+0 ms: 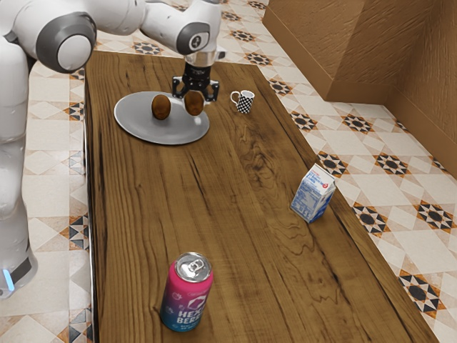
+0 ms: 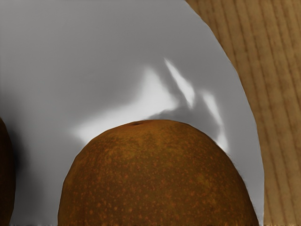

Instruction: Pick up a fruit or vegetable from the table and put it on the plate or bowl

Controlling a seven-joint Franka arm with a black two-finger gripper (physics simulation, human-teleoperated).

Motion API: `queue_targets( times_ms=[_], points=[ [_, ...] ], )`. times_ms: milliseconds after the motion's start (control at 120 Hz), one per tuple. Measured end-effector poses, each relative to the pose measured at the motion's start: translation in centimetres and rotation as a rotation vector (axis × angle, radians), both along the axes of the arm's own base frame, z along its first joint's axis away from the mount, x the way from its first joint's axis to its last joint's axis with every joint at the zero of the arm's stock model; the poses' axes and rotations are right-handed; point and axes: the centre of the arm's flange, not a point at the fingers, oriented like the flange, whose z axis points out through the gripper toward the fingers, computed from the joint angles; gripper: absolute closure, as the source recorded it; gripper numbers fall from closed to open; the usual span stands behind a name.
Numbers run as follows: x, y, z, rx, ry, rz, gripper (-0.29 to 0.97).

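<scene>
And the gripper point(image 1: 195, 94) is spread wide, holding nothing, brown fruit point(image 1: 193, 106) straight beneath it over the plate point(image 1: 161, 134) (frame's upper left).

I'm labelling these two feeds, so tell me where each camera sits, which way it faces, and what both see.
Exterior view: raised off the near end of the wooden table, looking down its length; shows the white arm and the gripper above the grey plate.
Wrist view: on the hand, facing down at the plate, with the brown fruit just beneath.
Shared: the plate, that fruit, a second fruit lying on the plate, and the table.
</scene>
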Motion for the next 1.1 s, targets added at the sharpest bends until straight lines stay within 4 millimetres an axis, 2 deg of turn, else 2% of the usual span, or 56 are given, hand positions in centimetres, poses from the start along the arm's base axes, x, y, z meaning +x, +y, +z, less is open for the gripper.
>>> queue_targets(
  times_ms=[158,367,417,475,517,550,617,692,733,775,817,858,917,958,1000,1100],
  points=[
    [0.3,-0.4,-0.1,-0.014,-0.005,-0.008,0.23],
    [0.1,-0.2,0.0,-0.022,-0.012,-0.008,0.10],
    [0.0,-0.4,0.5,-0.024,-0.019,-0.013,0.07],
    [-0.4,-0.7,2.3,-0.026,-0.052,-0.022,0.05],
    [-1.0,-1.0,4.5,-0.030,-0.090,-0.032,0.03],
    [-1.5,-1.4,7.1,-0.029,-0.132,-0.043,0.03],
    [-3.3,-1.9,14.5,-0.017,-0.241,-0.067,0.02],
    [-7.7,-1.4,24.1,0.007,-0.372,-0.070,0.01],
    [-10.1,-1.9,27.6,0.002,-0.412,-0.089,0.01],
    [-11.9,-3.5,30.0,-0.009,-0.432,-0.145,0.01],
    [-12.2,-5.9,32.0,-0.003,-0.438,-0.256,0.00],
    [-10.4,-9.4,32.7,0.046,-0.389,-0.434,0.00],
    [-7.5,-15.7,33.1,0.192,-0.262,-0.717,0.00],
    [-6.3,-18.8,32.8,0.261,-0.184,-0.888,0.00],
    [-5.8,-20.4,32.5,0.303,-0.124,-1.023,0.00],
    [-4.7,-22.0,31.4,0.344,-0.015,-1.262,0.00]
  ],
)
